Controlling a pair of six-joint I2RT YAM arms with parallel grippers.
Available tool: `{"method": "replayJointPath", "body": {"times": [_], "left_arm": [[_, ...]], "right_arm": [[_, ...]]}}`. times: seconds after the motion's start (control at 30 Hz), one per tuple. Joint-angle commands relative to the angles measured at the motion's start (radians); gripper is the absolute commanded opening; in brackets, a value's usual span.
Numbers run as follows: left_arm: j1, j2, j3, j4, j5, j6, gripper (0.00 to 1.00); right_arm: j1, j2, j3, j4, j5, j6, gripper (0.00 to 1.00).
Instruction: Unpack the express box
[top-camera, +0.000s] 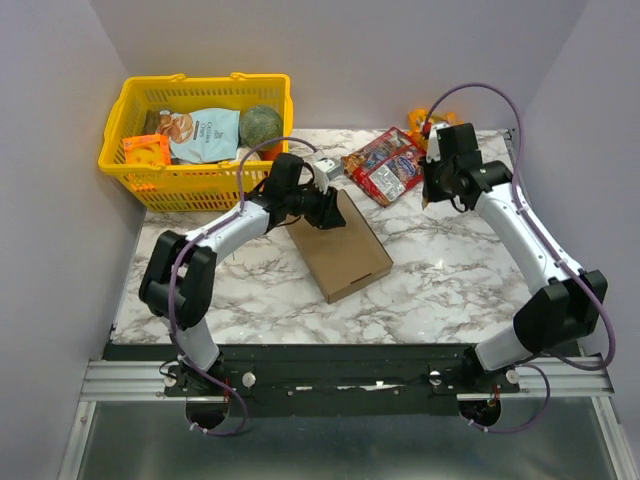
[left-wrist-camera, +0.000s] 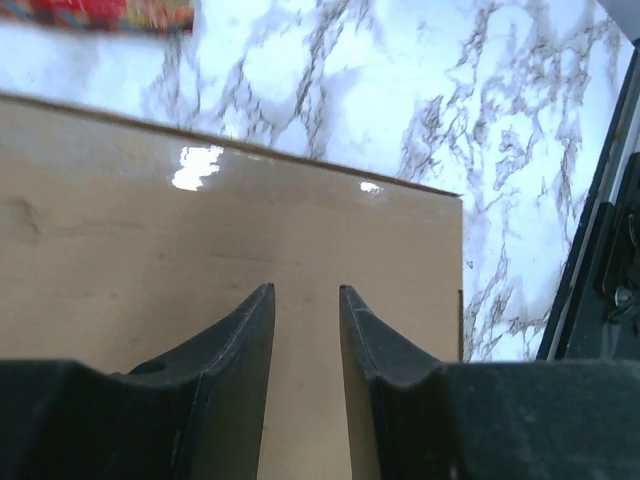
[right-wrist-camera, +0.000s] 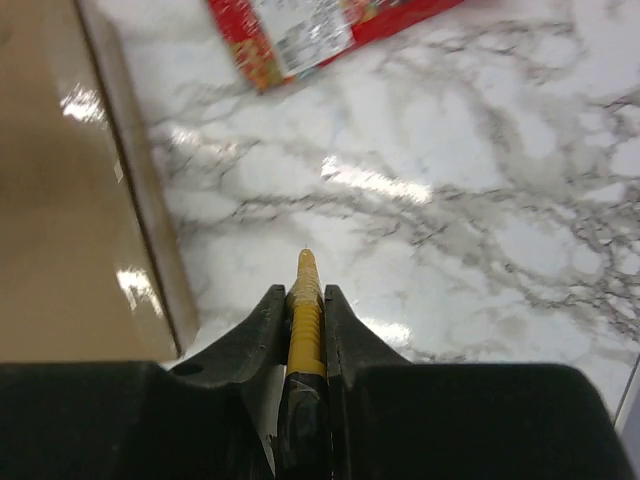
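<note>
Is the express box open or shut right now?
Shut. The express box lies flat, lid down and flush, with no contents showing. The left gripper is over its far end, jaws apart.

Plain brown cardboard on white marble, under black pincers

The express box (left-wrist-camera: 200, 250) below the black left pincer (left-wrist-camera: 305, 300) is unmarked glossy tan-brown. The bench (right-wrist-camera: 480, 200) is white with grey veining. The black right pincer (right-wrist-camera: 305, 295) grips a yellow tool (right-wrist-camera: 306, 330). Beyond it lies a red packet (right-wrist-camera: 300, 30) with a white label panel. Far left of the left pincer is a bright yellow basket (top-camera: 190, 185) with a pale blue bag (top-camera: 210, 133) inside.
</note>
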Motion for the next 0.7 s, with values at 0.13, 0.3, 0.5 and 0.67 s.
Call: {"method": "replayJointPath", "body": {"times": [0.13,0.3,0.5,0.67], "left_arm": [[0.015,-0.191,0.007,-0.415,-0.034,0.495,0.09],[0.013,-0.195,-0.041,-0.46,-0.085,0.544,0.0],[0.007,-0.133,-0.021,-0.539,-0.126,0.65,0.0],[0.006,-0.095,-0.016,-0.523,-0.129,0.638,0.0]], "right_arm": [[-0.094,0.141,0.145,0.11,-0.084,0.061,0.0],[-0.094,0.165,0.17,0.118,-0.151,0.086,0.0],[-0.094,0.163,0.136,0.121,-0.161,0.093,0.0],[-0.094,0.142,0.083,0.127,-0.17,0.101,0.01]]}}
